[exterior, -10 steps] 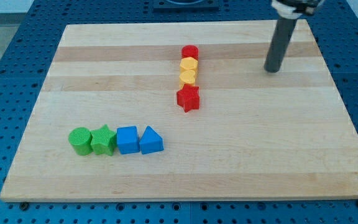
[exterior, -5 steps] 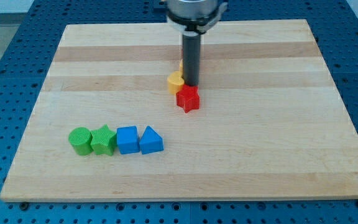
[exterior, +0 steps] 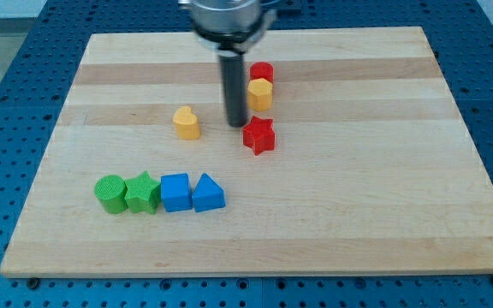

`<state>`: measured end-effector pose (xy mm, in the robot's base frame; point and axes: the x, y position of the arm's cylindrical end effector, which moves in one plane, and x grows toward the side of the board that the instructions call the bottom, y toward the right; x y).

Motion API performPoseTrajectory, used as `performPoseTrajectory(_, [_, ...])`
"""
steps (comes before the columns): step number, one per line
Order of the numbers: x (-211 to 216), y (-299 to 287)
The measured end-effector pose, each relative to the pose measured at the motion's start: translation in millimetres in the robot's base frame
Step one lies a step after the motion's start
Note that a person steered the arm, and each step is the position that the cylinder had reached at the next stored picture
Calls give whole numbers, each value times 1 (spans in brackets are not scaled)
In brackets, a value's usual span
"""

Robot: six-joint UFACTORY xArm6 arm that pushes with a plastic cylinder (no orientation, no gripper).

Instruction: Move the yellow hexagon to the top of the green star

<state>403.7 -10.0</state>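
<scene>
The yellow hexagon [exterior: 260, 93] sits near the middle of the wooden board [exterior: 358, 214], just below a red cylinder [exterior: 262, 72]. The green star [exterior: 143, 192] is at the lower left, in a row between a green cylinder [exterior: 109, 192] and a blue cube [exterior: 175, 192]. My tip [exterior: 236, 126] rests on the board just left of the yellow hexagon and up-left of a red star [exterior: 259, 135]. A second yellow block [exterior: 187, 123], heart-like in shape, lies apart to the left of my tip.
A blue triangular block [exterior: 208, 193] ends the lower row on its right. The board lies on a blue perforated table [exterior: 7, 103].
My rod swept from the view's upper right to the block column and on leftward. It knocked the lower yellow block out to the left. The yellow hexagon is now uncovered.
</scene>
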Motion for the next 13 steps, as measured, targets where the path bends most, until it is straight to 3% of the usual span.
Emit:
performPoseTrajectory(1, [0, 58])
performPoseTrajectory(2, [-13, 73])
performPoseTrajectory(7, [-28, -43])
performPoseTrajectory(9, [-20, 12])
performPoseTrajectory(10, [-44, 8])
performPoseTrajectory(12, [-46, -83])
performPoseTrajectory(13, [-68, -98])
